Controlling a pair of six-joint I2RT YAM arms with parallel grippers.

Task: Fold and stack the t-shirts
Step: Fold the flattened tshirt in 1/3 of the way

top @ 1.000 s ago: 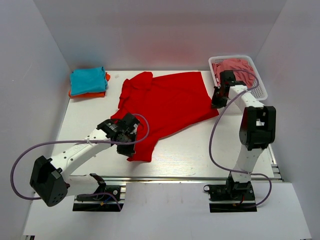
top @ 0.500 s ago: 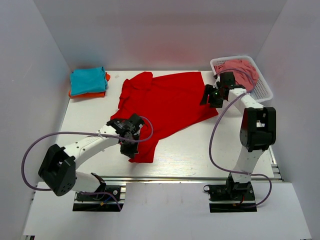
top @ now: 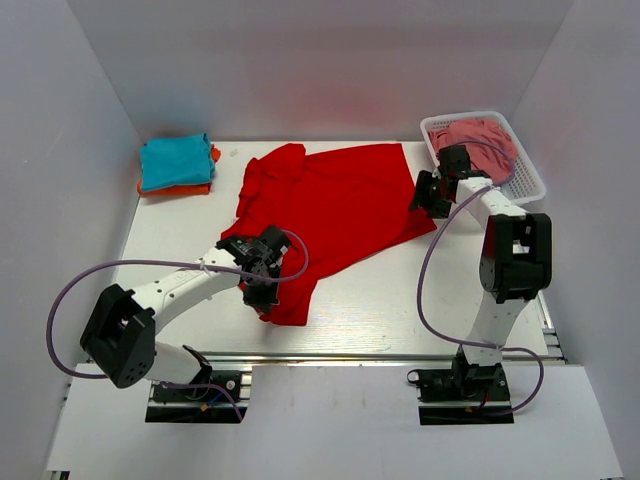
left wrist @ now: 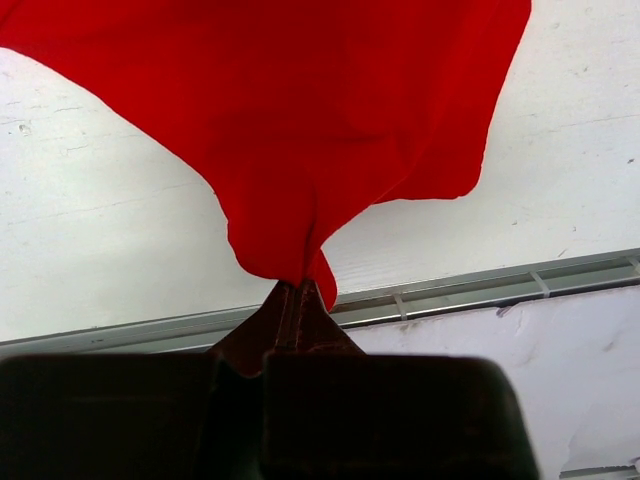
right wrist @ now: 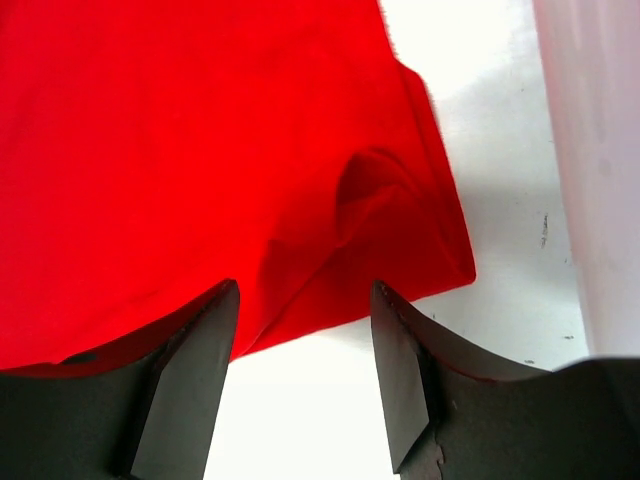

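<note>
One red t-shirt (top: 335,205): near fold pinched in left fingers (left wrist: 265,335), side edge below spread right fingers (right wrist: 190,370).

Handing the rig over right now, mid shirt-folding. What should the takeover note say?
Left gripper: shut on the near edge of the red t-shirt.
Right gripper: open, over the shirt's right edge, holding nothing.
Red t-shirt lies spread out, unfolded; teal t-shirt sits folded on the orange t-shirt, far left.
Done: two folded and stacked. Left: fold the red one and the pink one in the basket, add both to the stack.
</note>
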